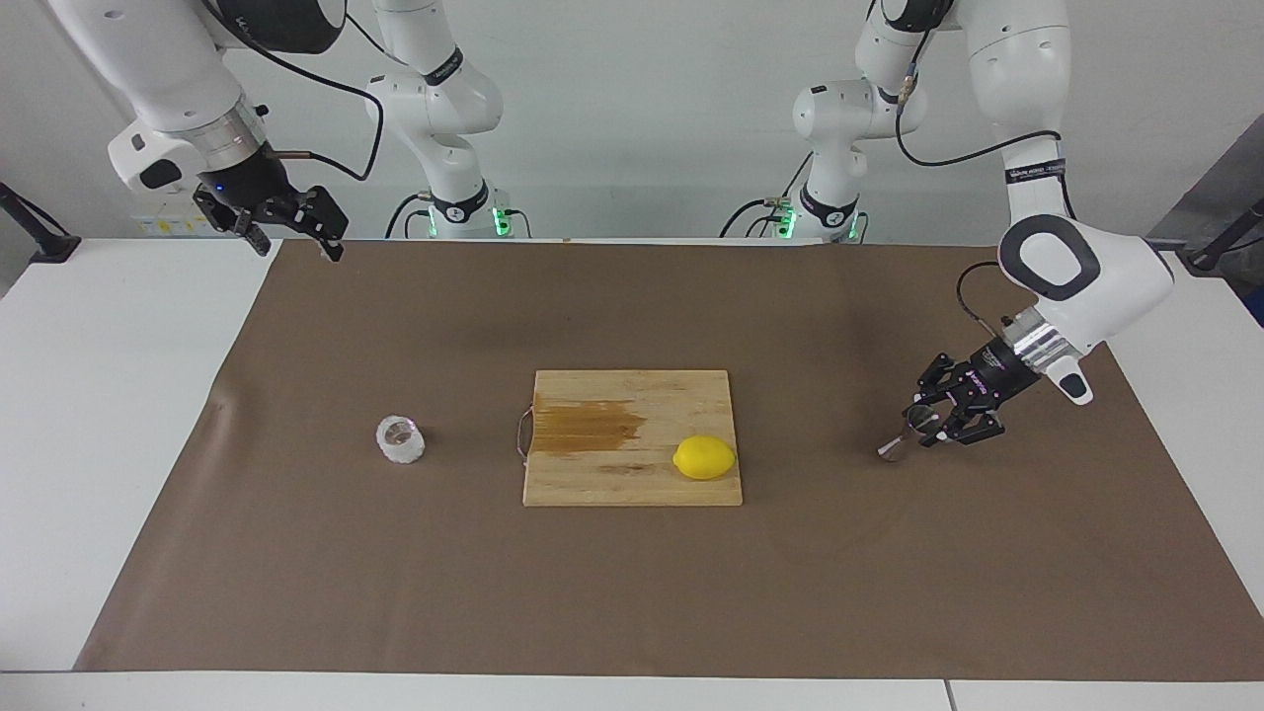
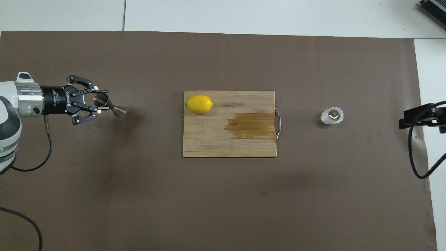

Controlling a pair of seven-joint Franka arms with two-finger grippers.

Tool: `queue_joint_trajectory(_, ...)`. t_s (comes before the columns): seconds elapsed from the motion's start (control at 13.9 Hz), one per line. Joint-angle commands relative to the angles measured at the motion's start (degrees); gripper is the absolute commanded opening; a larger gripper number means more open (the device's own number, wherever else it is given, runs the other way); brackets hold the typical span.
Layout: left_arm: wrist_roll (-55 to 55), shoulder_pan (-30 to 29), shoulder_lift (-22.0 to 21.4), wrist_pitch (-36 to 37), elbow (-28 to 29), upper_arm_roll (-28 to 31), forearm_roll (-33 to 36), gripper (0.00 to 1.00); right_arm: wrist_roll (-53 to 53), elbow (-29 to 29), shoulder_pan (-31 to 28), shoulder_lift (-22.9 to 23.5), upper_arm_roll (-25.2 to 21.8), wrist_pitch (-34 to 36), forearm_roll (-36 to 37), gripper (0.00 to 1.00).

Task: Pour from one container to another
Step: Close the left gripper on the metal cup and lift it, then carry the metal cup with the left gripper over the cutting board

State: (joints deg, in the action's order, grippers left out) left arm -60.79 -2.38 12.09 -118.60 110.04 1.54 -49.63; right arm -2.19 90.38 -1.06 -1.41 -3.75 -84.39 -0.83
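Observation:
A small bumpy clear glass cup [image 1: 400, 439] [image 2: 332, 116] stands upright on the brown mat toward the right arm's end of the table. My left gripper [image 1: 926, 423] [image 2: 101, 104] is low over the mat at the left arm's end. It is shut on the larger cone of a silvery steel jigger [image 1: 904, 436] [image 2: 110, 106]. The jigger tilts, its lower cone close to the mat. My right gripper [image 1: 291, 235] hangs open and empty, high over the mat's corner by its own base, and waits.
A wooden cutting board [image 1: 632, 395] [image 2: 209, 139] lies mid-table with a dark wet stain [image 1: 588, 427] near its metal handle. A lemon [image 1: 704, 457] [image 2: 199, 104] rests on the board's corner toward the left arm. Brown mat covers the table around the board.

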Motion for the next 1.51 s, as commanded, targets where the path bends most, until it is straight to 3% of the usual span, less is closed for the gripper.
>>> queue_joint_trajectory(0.0,-5.9,0.79,-1.45,1.36,-1.41,-3.45,-0.73,0.0,0.52,0.59,0.18,-0.79,-0.39,0.63,-0.31,1.0)
queue_joint_trajectory(0.5,-21.73,2.36,-1.81,-1.62,-6.06,-15.32,-0.03,0.0,0.52,0.59,0.18,-0.79,-0.39,0.63,-0.31,1.0)
queue_joint_trajectory(0.93,-25.33,10.54,-1.54,-21.19,-3.96,-22.0,0.41,0.0,0.52,0.59,0.27,-0.79,-0.39,0.63,-0.31,1.0)
queue_joint_trajectory(1.08,-30.76,12.3,-1.11,-30.59,-2.21,-25.69,5.57,0.0,0.52,0.67,0.18,-0.79,-0.39,0.63,-0.31,1.0)
queue_joint_trajectory(1.29,-43.4,12.57,2.84,-33.62,-3.77,-29.03,17.34,0.0,0.52,0.59,0.27,-0.79,-0.39,0.63,-0.31,1.0)
queue_joint_trajectory(1.44,-50.19,12.57,6.27,-37.64,-5.1,-30.88,20.54,0.0,0.52,0.67,0.27,-0.79,-0.39,0.63,-0.31,1.0)
